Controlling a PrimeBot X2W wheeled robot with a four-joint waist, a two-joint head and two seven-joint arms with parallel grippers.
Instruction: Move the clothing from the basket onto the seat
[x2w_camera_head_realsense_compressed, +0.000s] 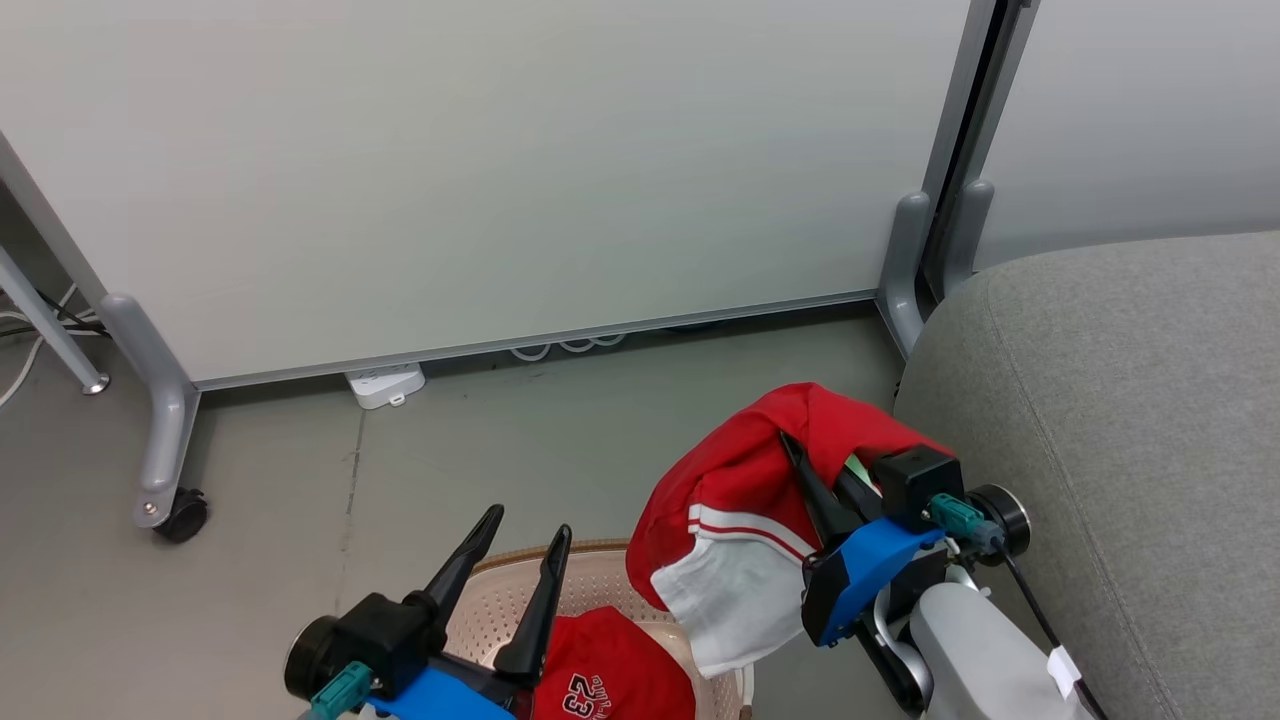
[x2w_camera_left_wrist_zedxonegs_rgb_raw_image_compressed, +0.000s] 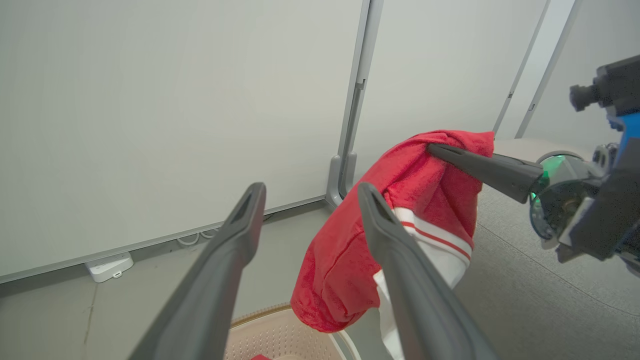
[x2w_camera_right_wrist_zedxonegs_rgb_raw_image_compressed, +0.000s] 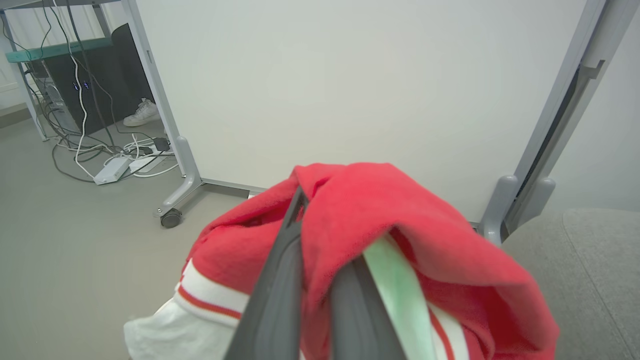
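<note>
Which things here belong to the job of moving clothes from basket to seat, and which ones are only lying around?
Job: red garment with white trim, held by the shut right hand; red "23" garment in the basket; grey seat; open left hand.
Lying about: white power strip, wheeled partition, cables, a white shoe.

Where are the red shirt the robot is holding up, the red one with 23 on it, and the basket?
held red garment (x2w_camera_head_realsense_compressed: 735, 470): head view, on its red upper fold.
garment with 23 (x2w_camera_head_realsense_compressed: 620, 650): head view, on red cloth above the number.
basket (x2w_camera_head_realsense_compressed: 600, 592): head view, on its perforated inner wall.
</note>
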